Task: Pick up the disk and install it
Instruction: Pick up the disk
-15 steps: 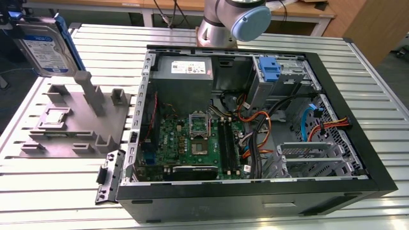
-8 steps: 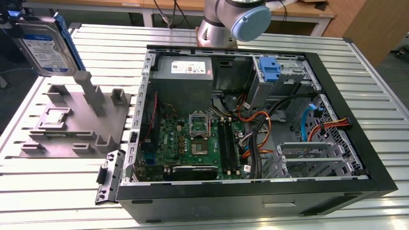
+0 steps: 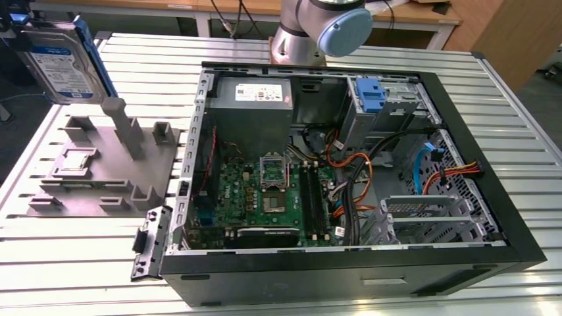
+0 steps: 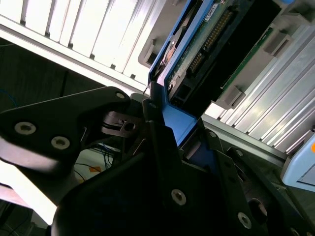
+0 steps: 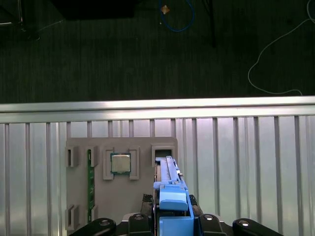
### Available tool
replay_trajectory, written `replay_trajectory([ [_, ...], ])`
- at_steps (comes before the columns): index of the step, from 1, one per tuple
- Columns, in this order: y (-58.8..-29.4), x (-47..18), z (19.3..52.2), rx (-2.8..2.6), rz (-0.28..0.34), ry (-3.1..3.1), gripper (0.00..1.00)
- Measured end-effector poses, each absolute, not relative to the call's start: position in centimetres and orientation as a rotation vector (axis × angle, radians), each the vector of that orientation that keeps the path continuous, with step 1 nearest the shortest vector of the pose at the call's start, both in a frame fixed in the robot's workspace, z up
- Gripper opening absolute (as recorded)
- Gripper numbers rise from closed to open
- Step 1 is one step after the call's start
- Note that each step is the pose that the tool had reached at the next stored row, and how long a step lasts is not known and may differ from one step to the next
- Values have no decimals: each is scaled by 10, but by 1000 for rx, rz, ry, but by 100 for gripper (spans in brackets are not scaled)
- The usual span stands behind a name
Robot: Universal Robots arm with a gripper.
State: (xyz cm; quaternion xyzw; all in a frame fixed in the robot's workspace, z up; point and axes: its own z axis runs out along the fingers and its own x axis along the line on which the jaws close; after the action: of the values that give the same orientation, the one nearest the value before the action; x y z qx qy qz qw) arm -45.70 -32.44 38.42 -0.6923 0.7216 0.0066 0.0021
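Observation:
The disk (image 3: 60, 64), a silver hard drive with a white-and-blue label and a blue carrier frame, hangs upright in the air at the exterior view's far left, above the grey holder plate (image 3: 97, 164). My gripper (image 3: 25, 25) is shut on its upper end. In the first wrist view the disk (image 5: 172, 189) is seen edge-on, blue frame toward the camera, clamped in the gripper (image 5: 172, 223) over the holder plate (image 5: 123, 196). The second wrist view shows the disk's (image 4: 216, 44) connector side and the black fingers (image 4: 157, 147) pressed against the blue frame.
The open computer case (image 3: 491, 197) lies to the exterior view's right of the plate, with a grey power-supply box (image 3: 255, 95), a blue latch (image 3: 372, 99), cables and a metal drive cage (image 3: 430, 217) inside. A processor chip (image 5: 120, 163) and a green memory stick (image 5: 90, 182) rest in the plate. The arm's base (image 3: 316, 33) stands behind the case.

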Motion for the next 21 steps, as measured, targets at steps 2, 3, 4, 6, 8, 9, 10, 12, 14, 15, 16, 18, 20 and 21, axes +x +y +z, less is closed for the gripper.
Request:
replay_trajectory([
  [2,-324,-457,387,-2172,21,2264,37],
  [3,-324,-457,389,-2172,21,2264,37],
  [4,-324,-457,389,-2172,21,2264,37],
  [6,-324,-457,390,-2172,21,2264,37],
  [8,-324,-457,390,-2172,21,2264,37],
  [9,-324,-457,390,-2172,21,2264,37],
  [10,-324,-457,390,-2172,21,2264,37],
  [12,-324,-457,391,-2172,21,2264,37],
  [14,-324,-457,391,-2172,21,2264,37],
  [15,-324,-457,392,-2172,21,2264,37],
  [16,-324,-457,393,-2172,21,2264,37],
  [18,-324,-457,393,-2172,21,2264,37],
  [20,-324,-457,393,-2172,21,2264,37],
  [21,-324,-457,394,-2172,21,2264,37],
])
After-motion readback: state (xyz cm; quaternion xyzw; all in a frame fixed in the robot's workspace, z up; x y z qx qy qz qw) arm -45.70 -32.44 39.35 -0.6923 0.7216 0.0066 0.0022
